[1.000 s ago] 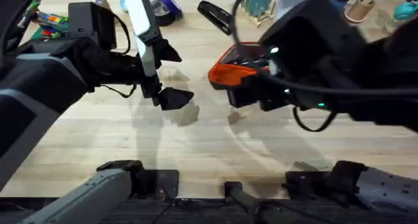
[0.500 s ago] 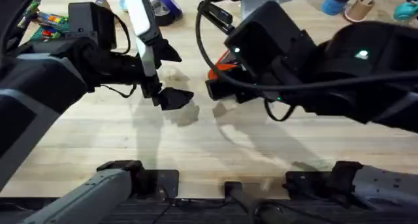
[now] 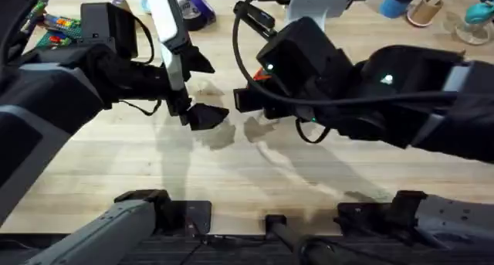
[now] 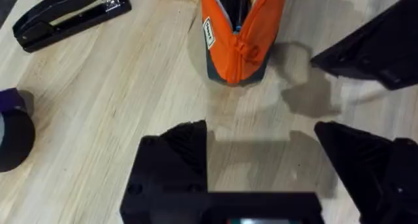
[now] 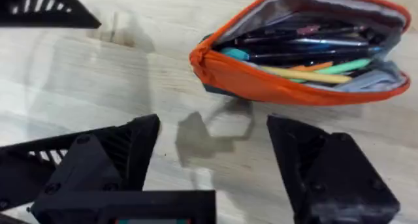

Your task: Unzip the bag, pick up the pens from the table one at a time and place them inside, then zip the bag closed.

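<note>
The bag (image 5: 297, 51) stands on the bench (image 3: 231, 188) just right of the middle, its zipper undone and its mouth gaping, with a bundle of pens (image 5: 307, 54) already lying inside. Going from the left: the left claw (image 4: 261, 162) hovers low over the bare wood with its fingers spread and nothing between them, the closed end of the orange pouch just ahead of it; a black stapler (image 4: 68, 18) lies off to one side, well clear. Farther right, the right claw (image 5: 212, 155) hangs near the bag's open side, its fingers also spread and empty. No loose pen can be made out on the planks near either claw, so filling looks finished and the zipping step seems in hand. Next, one claw would need to steady the pouch's end while the other pinches the slider, which is not clearly visible here.
</note>
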